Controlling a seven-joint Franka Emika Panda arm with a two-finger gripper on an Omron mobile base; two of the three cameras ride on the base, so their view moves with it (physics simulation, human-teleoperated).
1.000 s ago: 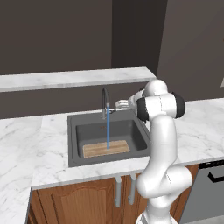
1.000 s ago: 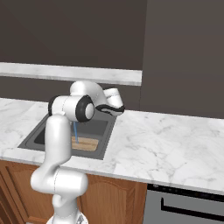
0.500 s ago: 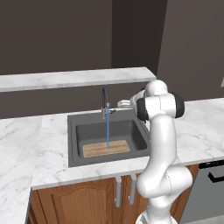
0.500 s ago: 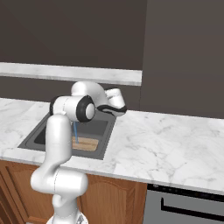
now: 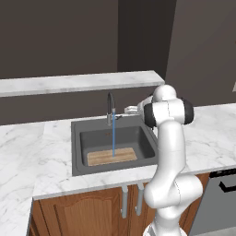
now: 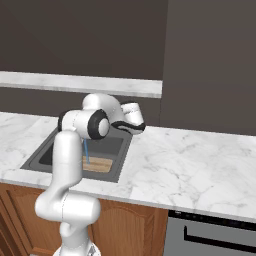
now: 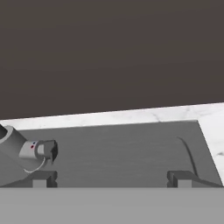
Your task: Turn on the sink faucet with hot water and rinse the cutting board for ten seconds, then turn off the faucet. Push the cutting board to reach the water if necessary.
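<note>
White veined marble surface (image 5: 27, 152) at left, smooth. Dark grey rectangular basin sink (image 5: 115, 120) with wide flat rim set into it. Slim dark-grey metal gooseneck faucet (image 5: 110, 107) at back rim, thin straight blue water stream (image 5: 113, 138) dropping onto flat light-brown streaky wooden cutting board (image 5: 112, 156) on basin floor, toward front. White hand (image 5: 128, 110) just right of faucet, fingers (image 7: 43, 178) spread wide, holding nothing. White arm blocks sink's right edge.

Blue water (image 6: 85, 150) falls onto the cutting board (image 6: 98, 163) in the sink (image 6: 117, 161).
</note>
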